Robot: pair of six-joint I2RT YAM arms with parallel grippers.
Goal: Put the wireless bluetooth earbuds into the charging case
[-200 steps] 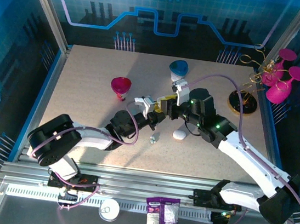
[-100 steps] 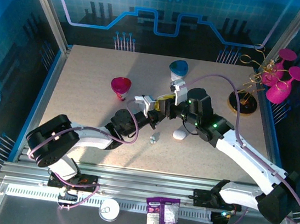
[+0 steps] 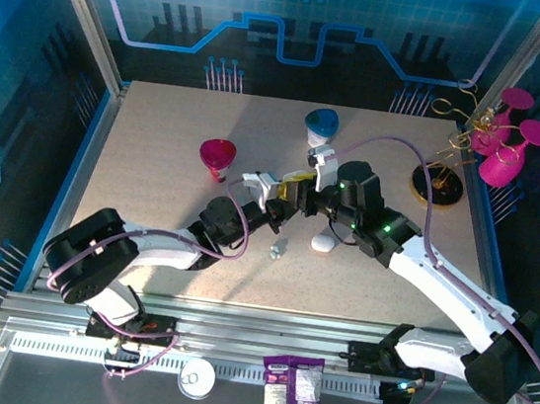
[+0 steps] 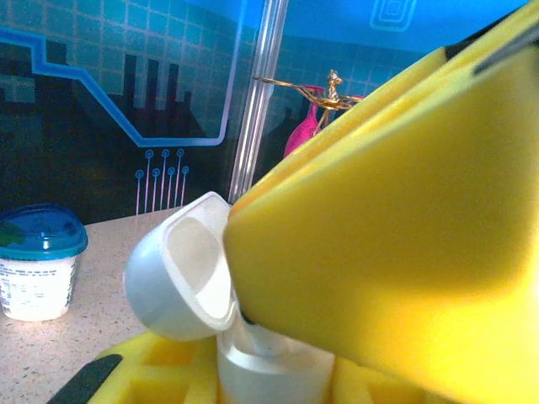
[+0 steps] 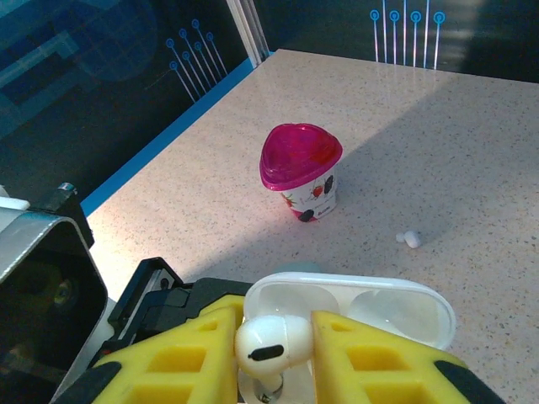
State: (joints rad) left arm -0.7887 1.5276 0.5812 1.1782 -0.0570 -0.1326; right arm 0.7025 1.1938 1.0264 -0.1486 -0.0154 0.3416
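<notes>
My left gripper (image 4: 269, 380) is shut on the white charging case (image 4: 271, 364), and its lid (image 4: 178, 271) stands open to the left. In the right wrist view, my right gripper (image 5: 274, 349) is shut on a white earbud (image 5: 274, 337) pinched between the yellow fingers (image 5: 181, 362). That earbud hangs right over the open case (image 5: 379, 307), its stem pointing down at one socket. The right finger (image 4: 396, 244) looms large just above the case in the left wrist view. Another earbud (image 5: 409, 239) lies loose on the table. In the top view both grippers, left (image 3: 273, 196) and right (image 3: 302, 188), meet mid-table.
A pink-lidded cup (image 3: 217, 155) stands left of the grippers and a blue-lidded cup (image 3: 321, 122) behind them. A second white pebble-shaped case (image 3: 323, 241) and a small pale piece (image 3: 275, 250) lie on the table in front. A gold stand (image 3: 439, 184) with pink glasses is far right.
The right gripper with the earbud has shifted slightly left, closer over the case held by the left gripper. Both grips are unchanged.
</notes>
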